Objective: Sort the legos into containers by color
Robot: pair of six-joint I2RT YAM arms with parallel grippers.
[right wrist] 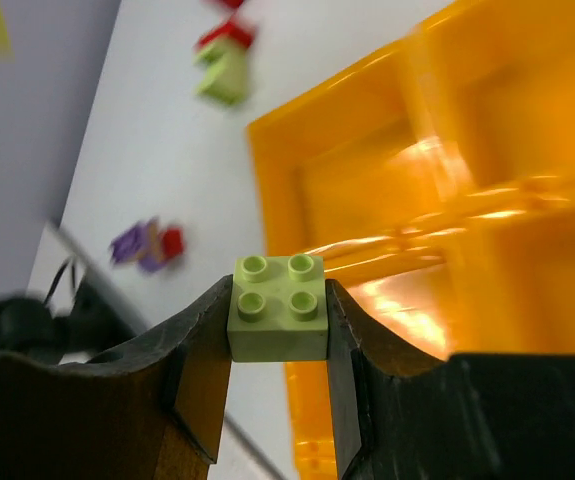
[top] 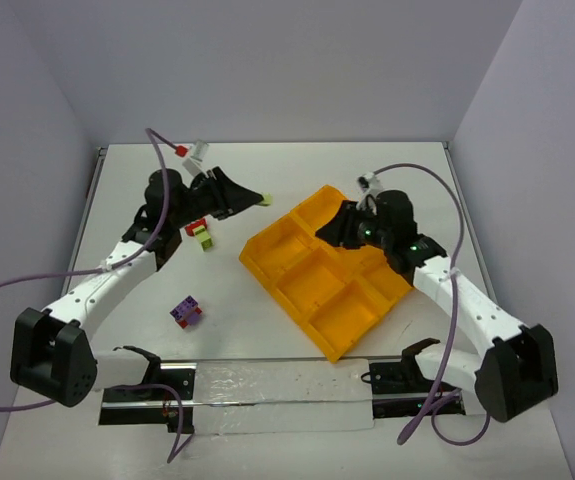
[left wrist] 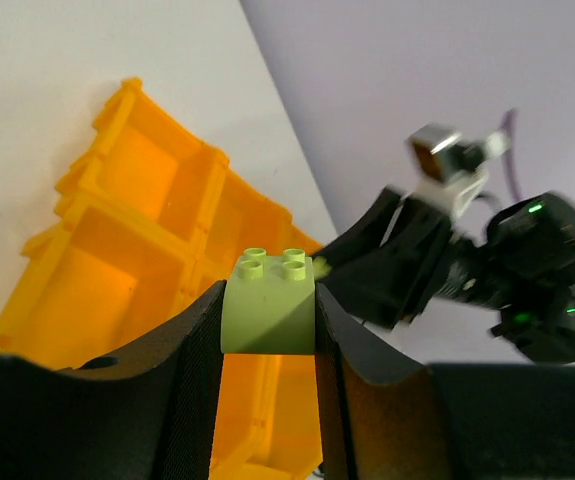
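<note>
Left gripper (left wrist: 268, 292) clamped on a yellow-green lego (left wrist: 268, 320), raised just left of the tray (top: 339, 318) far corner; right gripper (right wrist: 279, 290) clamped on another yellow-green lego (right wrist: 278, 312), over the tray's far compartments; red-and-green clump (top: 200, 232) and purple-and-red clump (top: 186, 312) lie on the table (top: 237, 300) left of the tray, well apart.

surface (top: 267, 330) — white, matte, carrying everything in view | back wall (top: 267, 70) — plain pale grey, meeting the surface at its far edge | left wall (top: 17, 150) and right wall (top: 557, 150), same grey, closing in both sides | glossy pale strip (top: 267, 395) along the near edge, black rails (top: 132, 405) at its ends | thin metal trim (top: 89, 210) on the surface's left edge
</note>
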